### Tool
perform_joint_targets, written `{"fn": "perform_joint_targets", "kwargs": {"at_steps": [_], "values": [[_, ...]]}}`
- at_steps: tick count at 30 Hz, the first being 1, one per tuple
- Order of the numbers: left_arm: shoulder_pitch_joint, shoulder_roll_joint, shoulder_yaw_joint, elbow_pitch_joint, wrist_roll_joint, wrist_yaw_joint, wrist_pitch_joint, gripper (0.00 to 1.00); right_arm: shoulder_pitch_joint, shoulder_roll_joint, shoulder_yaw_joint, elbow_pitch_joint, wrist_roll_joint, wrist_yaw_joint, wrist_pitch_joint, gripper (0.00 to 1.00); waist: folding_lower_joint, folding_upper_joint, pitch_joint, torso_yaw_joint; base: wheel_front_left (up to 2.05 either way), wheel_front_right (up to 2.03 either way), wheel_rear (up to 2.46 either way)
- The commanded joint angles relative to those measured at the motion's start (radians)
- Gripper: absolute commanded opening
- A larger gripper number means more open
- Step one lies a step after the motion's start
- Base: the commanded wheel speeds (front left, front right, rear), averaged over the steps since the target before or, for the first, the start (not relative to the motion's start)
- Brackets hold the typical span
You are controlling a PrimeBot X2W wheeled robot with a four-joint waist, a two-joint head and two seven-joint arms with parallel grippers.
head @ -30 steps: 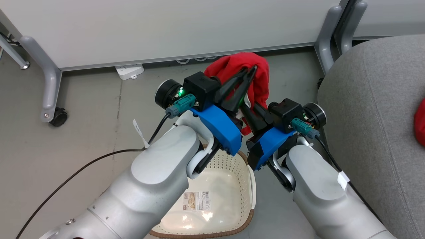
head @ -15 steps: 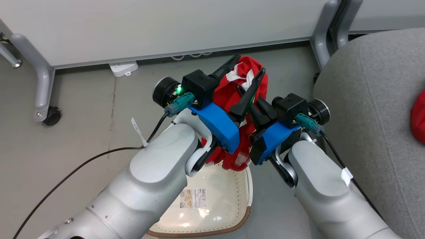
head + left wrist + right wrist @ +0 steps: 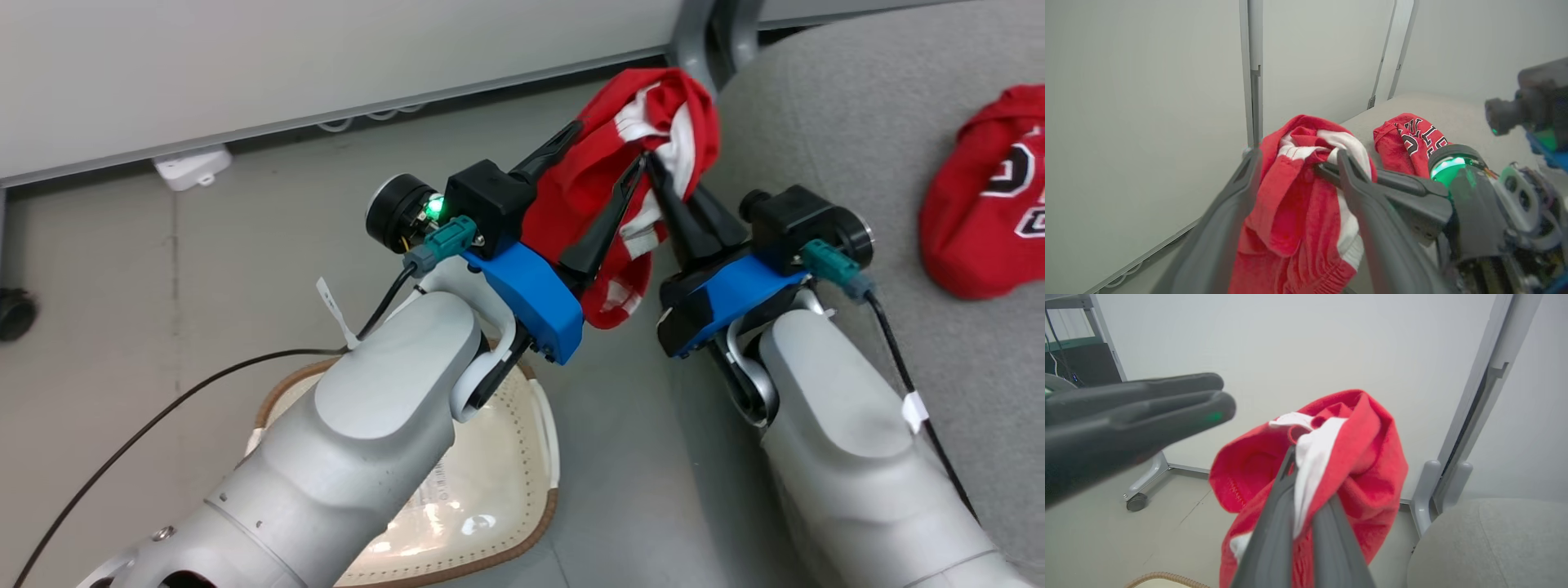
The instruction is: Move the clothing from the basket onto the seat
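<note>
A red piece of clothing with white trim (image 3: 645, 131) hangs bunched above the floor at the seat's edge. My right gripper (image 3: 653, 163) is shut on it, pinching a white-trimmed fold (image 3: 1310, 457). My left gripper (image 3: 606, 151) stands open around the same bundle, one finger on each side (image 3: 1249, 171), gripping nothing. The grey seat (image 3: 816, 122) takes up the right side. A second red garment with black-and-white numbers (image 3: 988, 220) lies on it. The cream basket (image 3: 543, 425) sits on the floor under my left forearm, and the part of its inside that shows holds no clothing.
A pale partition wall runs along the back, with a grey leg (image 3: 702, 33) right by the seat's corner. A white power strip (image 3: 192, 163) and a black caster (image 3: 16, 314) sit on the floor at left. A black cable (image 3: 204, 384) trails from my left wrist.
My left gripper has opened and let go of the red garment, which now hangs from the right gripper alone. The camera has swung right, and the right gripper has carried the garment nearer the seat.
</note>
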State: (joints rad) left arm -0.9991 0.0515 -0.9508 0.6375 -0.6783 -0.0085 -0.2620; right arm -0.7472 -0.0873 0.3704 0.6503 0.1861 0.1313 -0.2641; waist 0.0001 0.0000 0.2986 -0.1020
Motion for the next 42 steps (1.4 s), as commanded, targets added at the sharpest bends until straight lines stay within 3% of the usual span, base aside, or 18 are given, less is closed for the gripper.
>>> {"fn": "perform_joint_targets", "kwargs": {"at_steps": [1,13,22,32,42], "values": [[-0.017,0.004,-0.003,0.004,0.007,0.000,-0.004,1.00,0.010,-0.006,-0.016,-0.015,-0.004,-0.001,0.000,0.00,-0.0001,0.0000,0.019,-0.045,0.00,0.00,0.00],[-0.039,0.010,-0.040,0.033,0.026,-0.012,0.003,1.00,0.053,-0.020,-0.168,-0.110,-0.015,-0.001,0.000,0.00,-0.0001,0.0000,0.062,-0.215,0.00,0.00,0.00],[-0.031,0.008,-0.074,0.043,0.029,-0.022,0.017,1.00,0.125,-0.031,-0.281,-0.196,-0.018,-0.001,0.000,0.00,-0.0001,0.0000,0.083,-0.303,0.00,0.00,0.00],[-0.023,0.008,-0.106,0.052,0.032,-0.029,0.030,1.00,0.215,-0.027,-0.368,-0.248,-0.015,-0.001,0.000,0.00,-0.0001,0.0000,0.116,-0.369,0.00,0.00,0.00],[-0.037,0.007,-0.120,0.051,0.031,-0.029,0.034,1.00,0.213,-0.009,-0.381,-0.296,-0.021,-0.001,0.000,0.00,-0.0001,0.0000,0.139,-0.376,0.00,0.00,0.00]]}}
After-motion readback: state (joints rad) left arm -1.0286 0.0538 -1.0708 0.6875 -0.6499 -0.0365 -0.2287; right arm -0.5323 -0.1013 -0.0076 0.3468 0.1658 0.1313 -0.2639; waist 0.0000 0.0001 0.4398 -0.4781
